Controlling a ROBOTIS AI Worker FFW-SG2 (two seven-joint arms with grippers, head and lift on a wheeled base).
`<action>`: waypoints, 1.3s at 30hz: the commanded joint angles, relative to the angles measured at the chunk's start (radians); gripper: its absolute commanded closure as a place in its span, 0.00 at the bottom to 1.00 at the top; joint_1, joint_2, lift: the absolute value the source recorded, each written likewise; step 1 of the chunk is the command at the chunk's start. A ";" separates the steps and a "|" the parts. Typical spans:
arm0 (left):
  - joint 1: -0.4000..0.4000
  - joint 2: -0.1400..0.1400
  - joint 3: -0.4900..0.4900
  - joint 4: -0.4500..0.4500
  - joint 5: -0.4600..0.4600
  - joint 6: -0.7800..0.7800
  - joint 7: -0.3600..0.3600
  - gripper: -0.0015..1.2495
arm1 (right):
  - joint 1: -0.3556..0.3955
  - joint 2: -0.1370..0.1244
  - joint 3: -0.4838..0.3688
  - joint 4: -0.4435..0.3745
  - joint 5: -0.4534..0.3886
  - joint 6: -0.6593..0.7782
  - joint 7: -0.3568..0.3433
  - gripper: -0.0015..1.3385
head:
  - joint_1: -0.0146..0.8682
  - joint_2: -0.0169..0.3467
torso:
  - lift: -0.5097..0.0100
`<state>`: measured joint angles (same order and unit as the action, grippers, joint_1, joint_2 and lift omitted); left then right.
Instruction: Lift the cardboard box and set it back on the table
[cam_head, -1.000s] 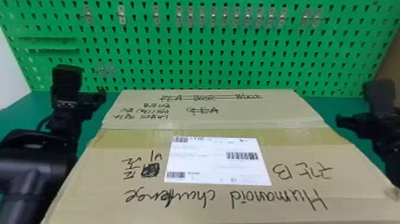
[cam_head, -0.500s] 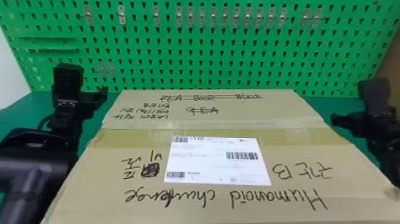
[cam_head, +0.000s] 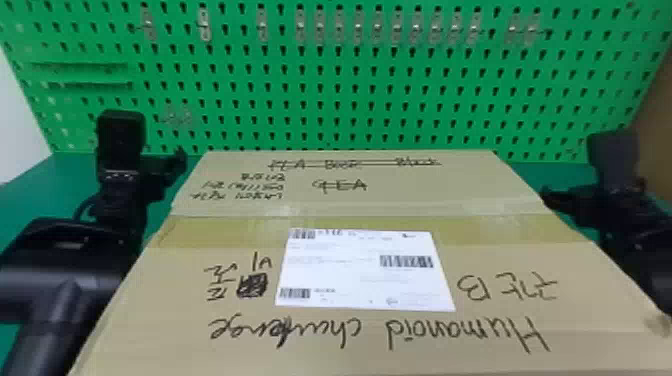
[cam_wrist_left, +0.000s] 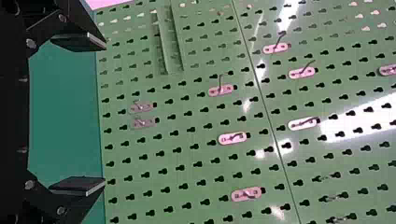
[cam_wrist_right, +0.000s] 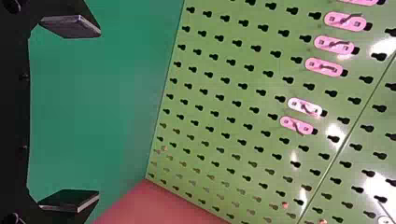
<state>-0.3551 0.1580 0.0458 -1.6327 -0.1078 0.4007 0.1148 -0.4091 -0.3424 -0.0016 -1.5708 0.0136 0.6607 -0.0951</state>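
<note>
Flat black fingers stand well apart on both grippers: in the head view, the left gripper (cam_head: 170, 164) is beside the box's left side and the right gripper (cam_head: 560, 200) beside its right. Seen from its own wrist, the left gripper (cam_wrist_left: 104, 114) has squared, plate-like tips facing each other across a wide gap; from the other wrist, the right gripper (cam_wrist_right: 99, 113) shows the same wide opening. Whether either one touches the cardboard cannot be told.

Between them, the cardboard box (cam_head: 325, 360) lies low in front of the robot, its broad, closed top facing up. Its underside is hidden, so contact with the smooth green table (cam_head: 30, 192) cannot be judged. The cardboard is matte pale brown, with straight edges. A yellowish band of tape (cam_head: 200, 232) crosses the top from side to side, slightly shiny in places. Over part of it lies a flat white label (cam_head: 365, 275) bearing barcodes and small print. Black marker handwriting runs upside down around the label; some lines on the far part are struck through, and one patch beside the label is scribbled solid.

Behind stands a green pegboard (cam_head: 320, 107) with rows of keyhole slots, carrying small metal hooks (cam_head: 358, 27) on rounded plates.
</note>
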 joint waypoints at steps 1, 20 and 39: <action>-0.004 -0.003 -0.006 0.007 0.000 -0.006 0.000 0.20 | -0.004 0.008 0.006 0.008 -0.007 -0.006 0.000 0.06 | 0.66 0.19 | 0.63; -0.004 -0.029 -0.006 0.057 0.051 -0.051 -0.001 0.20 | -0.017 0.036 0.012 0.080 -0.053 -0.069 0.058 0.07 | 0.66 0.19 | 0.63; -0.019 -0.031 0.020 0.094 0.094 -0.063 -0.070 0.19 | -0.040 0.029 0.028 0.107 -0.070 -0.081 0.097 0.07 | 0.66 0.19 | 0.63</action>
<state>-0.3723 0.1275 0.0648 -1.5414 -0.0078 0.3433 0.0441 -0.4449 -0.3118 0.0227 -1.4655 -0.0573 0.5797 0.0006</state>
